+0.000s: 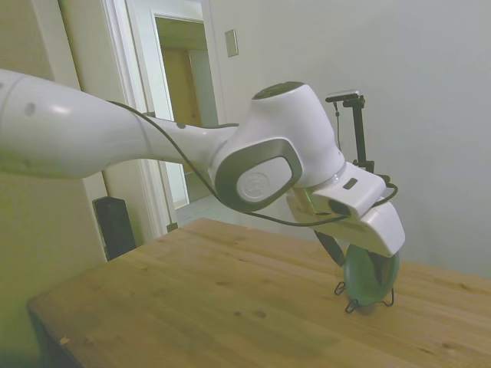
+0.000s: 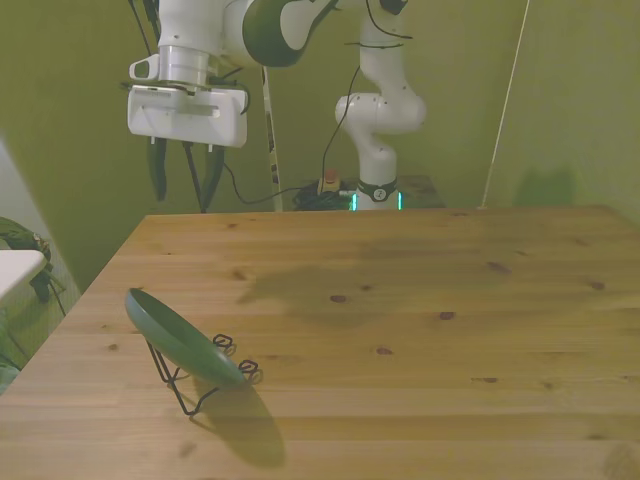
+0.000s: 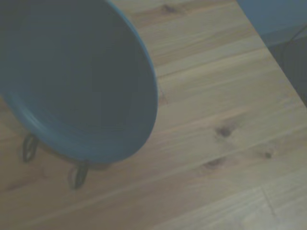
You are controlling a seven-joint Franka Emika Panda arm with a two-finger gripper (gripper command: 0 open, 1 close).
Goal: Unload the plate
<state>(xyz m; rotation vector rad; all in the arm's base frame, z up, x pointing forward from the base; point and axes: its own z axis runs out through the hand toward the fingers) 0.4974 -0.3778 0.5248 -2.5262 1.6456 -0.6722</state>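
Note:
The dark green plate (image 2: 178,338) leans tilted in a thin black wire stand (image 2: 196,388) near the table corner at the front view's left. In the side view the plate (image 1: 374,280) is partly covered by the gripper hand. My gripper (image 2: 183,188) hangs in the air above and behind the plate, apart from it. Its fingers (image 2: 157,172) stand open with nothing between them. In the side view my gripper (image 1: 340,254) is just in front of the plate's upper rim. The wrist view shows the plate (image 3: 72,81) from close by, with the stand's wire loops (image 3: 78,175) below it.
The wooden table (image 2: 420,330) stretches to the front view's right of the plate. Its edge (image 2: 92,290) runs close beside the plate. A white object (image 2: 15,268) sits off the table beyond that edge. The robot base (image 2: 375,120) stands behind the far edge.

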